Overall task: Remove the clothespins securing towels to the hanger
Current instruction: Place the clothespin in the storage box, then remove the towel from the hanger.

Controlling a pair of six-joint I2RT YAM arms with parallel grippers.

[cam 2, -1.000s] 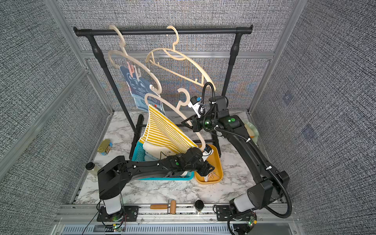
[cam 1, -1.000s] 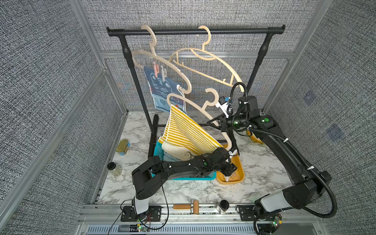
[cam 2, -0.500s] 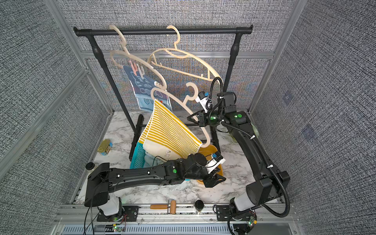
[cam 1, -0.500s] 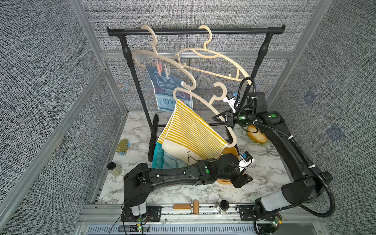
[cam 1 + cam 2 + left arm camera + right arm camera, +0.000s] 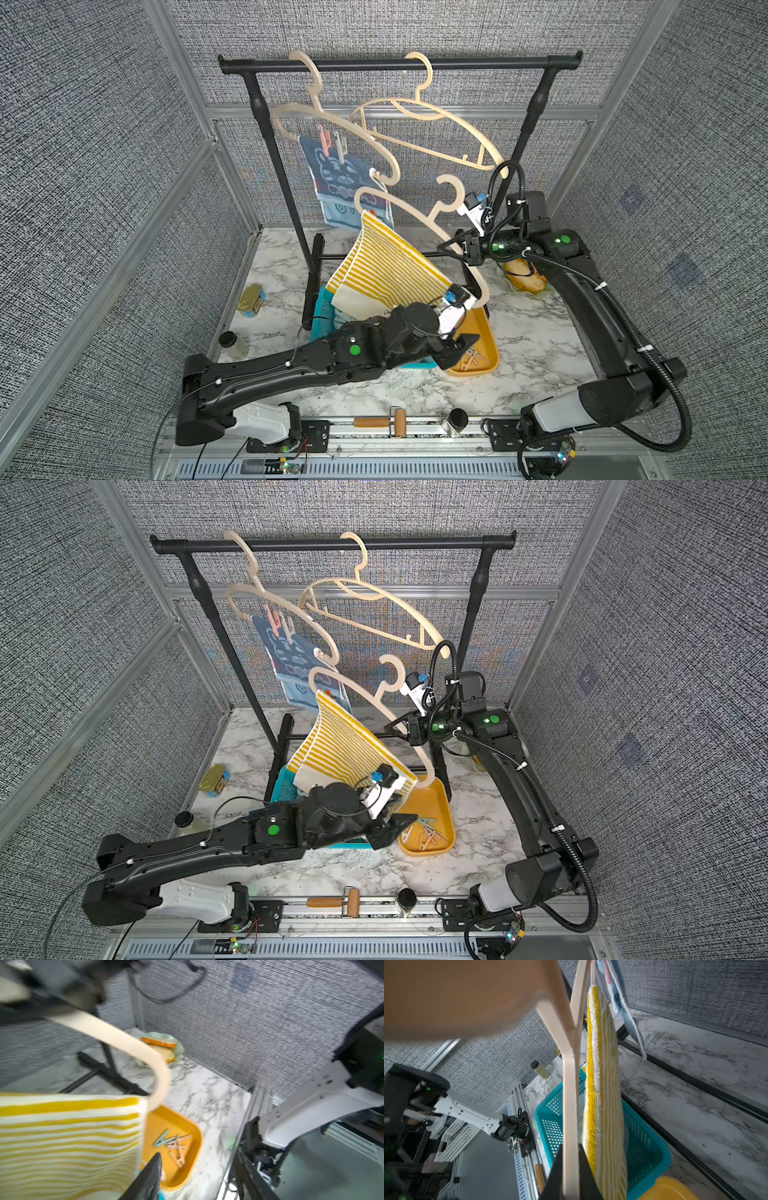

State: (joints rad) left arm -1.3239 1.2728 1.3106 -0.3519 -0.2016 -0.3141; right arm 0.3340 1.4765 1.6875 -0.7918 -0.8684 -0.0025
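My right gripper [image 5: 402,729] is clamped on one arm of a beige hanger [image 5: 422,756] whose hook hangs clear of the black rail [image 5: 332,544]. The yellow-striped towel [image 5: 345,750] droops from it over the teal basket [image 5: 284,785] in the middle of the desk [image 5: 478,812]. My left gripper [image 5: 398,830], jaws apart and empty, hovers at the yellow tray [image 5: 432,802] just beside the basket. Loose clothespins [image 5: 428,834] lie in the tray. Two more pins [image 5: 277,621] fasten the blue towel [image 5: 291,658] to a second hanger [image 5: 254,561] hooked on the rail.

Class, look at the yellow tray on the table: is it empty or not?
Not empty: several loose clothespins lie inside the yellow tray, one mint, others pinkish.
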